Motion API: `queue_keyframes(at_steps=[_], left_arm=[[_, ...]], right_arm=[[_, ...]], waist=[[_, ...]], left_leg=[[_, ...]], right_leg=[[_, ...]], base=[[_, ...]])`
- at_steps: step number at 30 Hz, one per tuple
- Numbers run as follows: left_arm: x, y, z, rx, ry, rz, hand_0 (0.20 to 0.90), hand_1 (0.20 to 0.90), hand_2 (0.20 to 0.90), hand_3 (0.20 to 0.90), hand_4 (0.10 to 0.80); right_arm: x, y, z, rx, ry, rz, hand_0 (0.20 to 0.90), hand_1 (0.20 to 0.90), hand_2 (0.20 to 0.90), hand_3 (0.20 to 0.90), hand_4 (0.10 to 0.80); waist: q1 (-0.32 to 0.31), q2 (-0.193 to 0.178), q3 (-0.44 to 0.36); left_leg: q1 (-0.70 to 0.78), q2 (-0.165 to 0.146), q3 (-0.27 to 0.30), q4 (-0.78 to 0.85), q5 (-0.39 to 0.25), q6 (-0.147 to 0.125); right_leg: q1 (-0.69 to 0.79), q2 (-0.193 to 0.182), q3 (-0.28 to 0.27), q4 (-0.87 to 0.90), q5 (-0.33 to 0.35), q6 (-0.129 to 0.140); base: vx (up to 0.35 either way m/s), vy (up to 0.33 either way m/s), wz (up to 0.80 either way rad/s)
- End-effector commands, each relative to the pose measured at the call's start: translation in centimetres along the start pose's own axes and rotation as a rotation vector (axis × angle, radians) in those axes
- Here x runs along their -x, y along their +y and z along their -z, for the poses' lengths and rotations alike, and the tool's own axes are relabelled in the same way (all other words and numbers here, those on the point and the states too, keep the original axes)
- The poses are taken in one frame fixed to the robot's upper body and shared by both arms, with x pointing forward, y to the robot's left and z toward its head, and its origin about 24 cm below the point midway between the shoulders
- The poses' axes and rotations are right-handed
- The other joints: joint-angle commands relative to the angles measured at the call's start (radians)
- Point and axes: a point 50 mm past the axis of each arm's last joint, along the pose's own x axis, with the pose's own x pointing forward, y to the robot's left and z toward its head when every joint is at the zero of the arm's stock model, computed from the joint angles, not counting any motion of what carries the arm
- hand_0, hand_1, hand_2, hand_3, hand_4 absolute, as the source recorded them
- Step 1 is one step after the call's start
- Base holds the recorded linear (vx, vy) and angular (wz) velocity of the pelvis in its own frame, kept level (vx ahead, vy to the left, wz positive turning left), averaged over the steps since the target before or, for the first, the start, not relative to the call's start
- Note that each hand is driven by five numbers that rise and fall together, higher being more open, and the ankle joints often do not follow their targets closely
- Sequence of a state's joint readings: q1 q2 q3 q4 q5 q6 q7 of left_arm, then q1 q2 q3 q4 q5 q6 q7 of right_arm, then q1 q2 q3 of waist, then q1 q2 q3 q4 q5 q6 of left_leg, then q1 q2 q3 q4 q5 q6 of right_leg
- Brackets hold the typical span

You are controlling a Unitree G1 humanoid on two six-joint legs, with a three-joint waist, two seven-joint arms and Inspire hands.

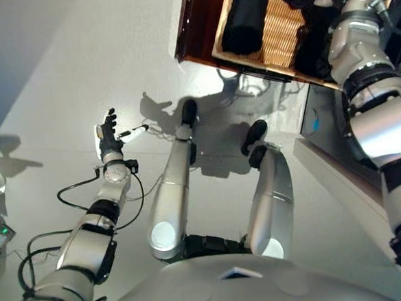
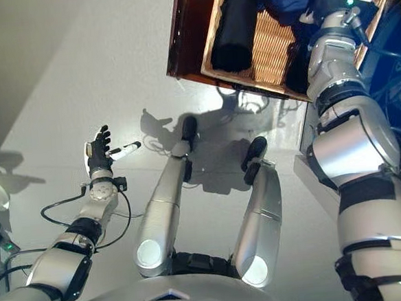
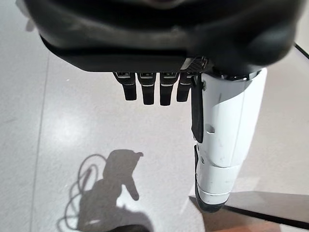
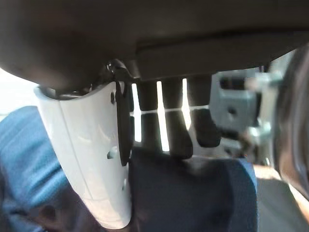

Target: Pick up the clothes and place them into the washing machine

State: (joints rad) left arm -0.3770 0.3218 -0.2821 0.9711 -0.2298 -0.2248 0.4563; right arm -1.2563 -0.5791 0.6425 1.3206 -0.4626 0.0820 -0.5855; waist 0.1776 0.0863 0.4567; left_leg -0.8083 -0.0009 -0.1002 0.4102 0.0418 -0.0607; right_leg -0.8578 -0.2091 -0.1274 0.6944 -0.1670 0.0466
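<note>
right wrist view shows you the right hand [image 4: 169, 121], fingers closed, over soft blue cloth [image 4: 29, 159] in the woven wicker basket [image 1: 282, 31]. your left hand [image 1: 108, 133] hangs spread above the smooth floor [image 1: 77, 62].

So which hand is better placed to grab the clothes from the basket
The right hand: it is already over the wicker basket, fingers down at the blue garment. The left hand hangs open over bare floor, away from the basket.

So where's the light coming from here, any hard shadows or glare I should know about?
Left eye view: hard shadows on the floor, with the left hand open over it. Left wrist view: the hand's crisp shadow on the floor. Right wrist view: bright backlight between the right hand's fingers, above blue clothes.
</note>
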Motion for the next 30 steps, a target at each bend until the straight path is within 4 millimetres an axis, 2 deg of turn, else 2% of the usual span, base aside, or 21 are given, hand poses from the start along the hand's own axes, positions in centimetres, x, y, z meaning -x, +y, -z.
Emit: queue_keyframes(at_steps=[1, 3, 10, 17, 20, 26, 30], left_arm=[[0.8, 2.4, 3.1, -0.046, 0.076, -0.082, 0.900, 0.900, 0.900, 0.900, 0.800], [0.9, 2.4, 3.3, -0.049, 0.083, -0.079, 0.900, 0.900, 0.900, 0.900, 0.800], [2.1, 2.7, 5.4, -0.067, 0.142, -0.067, 0.900, 0.900, 0.900, 0.900, 0.800], [3.5, 2.7, 7.1, -0.078, 0.191, -0.052, 0.900, 0.900, 0.900, 0.900, 0.800], [3.7, 2.6, 7.4, -0.086, 0.208, -0.057, 0.900, 0.900, 0.900, 0.900, 0.800], [4.6, 1.6, 8.3, -0.087, 0.240, -0.040, 0.900, 0.900, 0.900, 0.900, 0.800], [5.1, 1.1, 8.7, -0.081, 0.257, -0.034, 0.900, 0.900, 0.900, 0.900, 0.800]], right_arm=[[0.0, -0.8, -0.4, -0.096, -0.026, 0.108, 0.200, 0.200, 0.200, 0.200, 0.300], [0.4, -0.2, -0.6, -0.143, -0.019, 0.096, 0.200, 0.200, 0.200, 0.200, 0.300], [3.3, 3.1, -0.7, -0.477, 0.062, 0.017, 0.200, 0.200, 0.200, 0.200, 0.300], [9.3, 7.4, 0.2, -0.875, 0.244, -0.056, 0.200, 0.200, 0.200, 0.200, 0.300], [11.2, 8.1, 0.1, -1.055, 0.308, -0.055, 0.200, 0.200, 0.200, 0.200, 0.300], [15.4, 9.8, 0.3, -1.448, 0.526, -0.002, 0.200, 0.200, 0.200, 0.200, 0.300], [16.6, 10.3, 0.5, -1.704, 0.695, 0.112, 0.200, 0.200, 0.200, 0.200, 0.300]], waist=[[-0.022, -0.002, -0.102], [-0.027, -0.002, -0.104], [-0.062, 0.000, -0.106], [-0.094, 0.009, -0.125], [-0.105, 0.009, -0.121], [-0.121, 0.037, -0.127], [-0.125, 0.055, -0.139]], left_leg=[[0.044, -0.060, 0.051, -0.029, -0.041, -0.005], [0.070, -0.060, 0.056, -0.049, -0.035, -0.003], [0.217, -0.059, 0.076, -0.146, -0.016, 0.013], [0.314, -0.058, 0.100, -0.204, -0.009, 0.024], [0.315, -0.056, 0.107, -0.182, -0.020, 0.027], [0.319, -0.055, 0.120, -0.168, -0.034, 0.031], [0.307, -0.054, 0.125, -0.158, -0.040, 0.033]], right_leg=[[0.090, 0.065, 0.055, -0.195, 0.118, 0.041], [0.117, 0.068, 0.057, -0.220, 0.126, 0.043], [0.260, 0.075, 0.090, -0.350, 0.179, 0.055], [0.345, 0.074, 0.118, -0.427, 0.201, 0.063], [0.350, 0.074, 0.122, -0.418, 0.196, 0.059], [0.349, 0.077, 0.133, -0.406, 0.187, 0.056], [0.338, 0.077, 0.141, -0.402, 0.181, 0.053]], base=[[-0.055, 0.063, -0.20], [-0.005, 0.042, -0.22], [0.042, 0.044, -0.19], [0.035, 0.035, -0.19], [-0.027, -0.003, -0.19], [-0.018, 0.024, -0.08], [-0.004, 0.022, -0.05]])
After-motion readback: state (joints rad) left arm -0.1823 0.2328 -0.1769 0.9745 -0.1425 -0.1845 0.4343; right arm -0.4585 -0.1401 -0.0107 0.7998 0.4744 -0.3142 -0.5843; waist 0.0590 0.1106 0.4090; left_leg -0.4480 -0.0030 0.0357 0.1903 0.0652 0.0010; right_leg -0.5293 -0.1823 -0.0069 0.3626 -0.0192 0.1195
